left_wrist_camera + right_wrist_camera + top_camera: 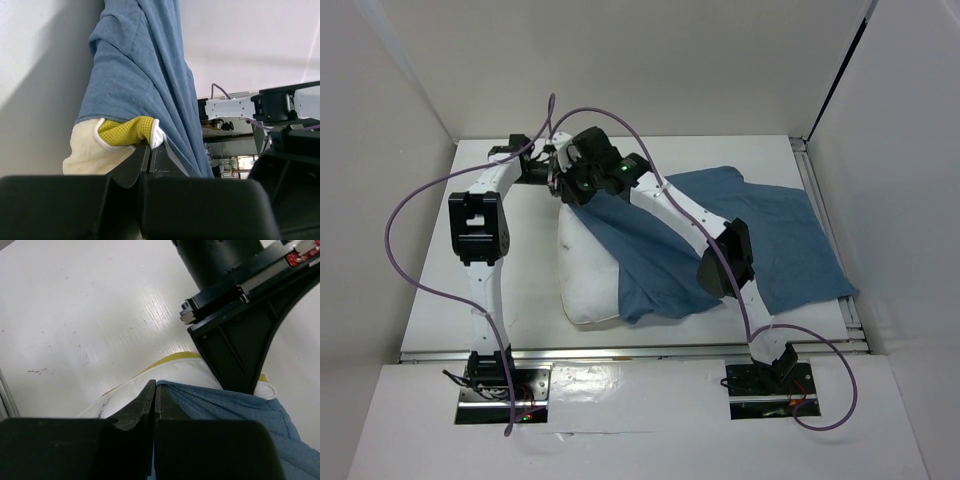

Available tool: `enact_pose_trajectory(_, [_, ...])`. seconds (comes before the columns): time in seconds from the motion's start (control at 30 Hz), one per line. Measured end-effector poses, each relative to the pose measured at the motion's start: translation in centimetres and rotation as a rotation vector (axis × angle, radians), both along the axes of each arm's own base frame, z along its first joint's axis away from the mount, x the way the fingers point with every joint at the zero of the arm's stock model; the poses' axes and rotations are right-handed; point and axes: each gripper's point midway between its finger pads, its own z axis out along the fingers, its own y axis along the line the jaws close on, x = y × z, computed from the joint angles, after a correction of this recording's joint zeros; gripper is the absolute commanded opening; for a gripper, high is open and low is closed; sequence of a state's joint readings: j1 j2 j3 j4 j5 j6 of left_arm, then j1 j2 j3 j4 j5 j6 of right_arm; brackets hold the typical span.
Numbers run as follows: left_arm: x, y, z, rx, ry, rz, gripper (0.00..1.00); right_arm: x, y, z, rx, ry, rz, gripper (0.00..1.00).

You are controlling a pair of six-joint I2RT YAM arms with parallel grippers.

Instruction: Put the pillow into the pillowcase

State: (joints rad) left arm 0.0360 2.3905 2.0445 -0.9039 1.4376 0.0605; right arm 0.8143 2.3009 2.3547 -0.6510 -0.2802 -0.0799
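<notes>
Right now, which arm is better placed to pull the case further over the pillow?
Right, probably. The right gripper is shut on the edge of the pillowcase, which lies over the pillow. The left gripper pinches the pillow's yellow-banded corner, so it suits anchoring instead.

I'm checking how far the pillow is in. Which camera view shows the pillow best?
The top external view: it shows the pillow along most of its length, partly under the pillowcase. The left wrist view shows only one corner with yellow mesh; the right wrist view only a white edge with a yellow line.
</notes>
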Motion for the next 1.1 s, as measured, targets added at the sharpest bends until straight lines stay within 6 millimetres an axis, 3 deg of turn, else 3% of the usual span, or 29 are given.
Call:
enact_pose_trajectory(0.5, [0.5,-1.0,0.8,-0.034,0.014,-0.020,0.00,-2.3,2.0,-0.1,0.048,0.012,0.188,0.00])
enact_pose_trajectory(0.73, [0.6,-1.1,-1.7,-0.097,0.094,-0.034,0.00,-4.4,3.6,0.1,0.076,0.019,0.257,0.00])
enact_pose_trajectory(0.83, [1.9,-1.0,-2.2,-0.103,0.113,-0.037,0.00,-5.4,4.3,0.0,0.073,0.013,0.281,0.00])
enact_pose_trajectory(0.97, [3.2,-1.0,-2.2,-0.102,0.063,-0.038,0.00,-5.5,4.7,-1.0,0.060,-0.009,0.291,0.00])
enact_pose_trajectory(1.1, [3.7,-0.9,-2.0,-0.102,0.055,-0.037,0.00,-5.5,4.2,-3.4,0.021,0.008,0.271,0.07])
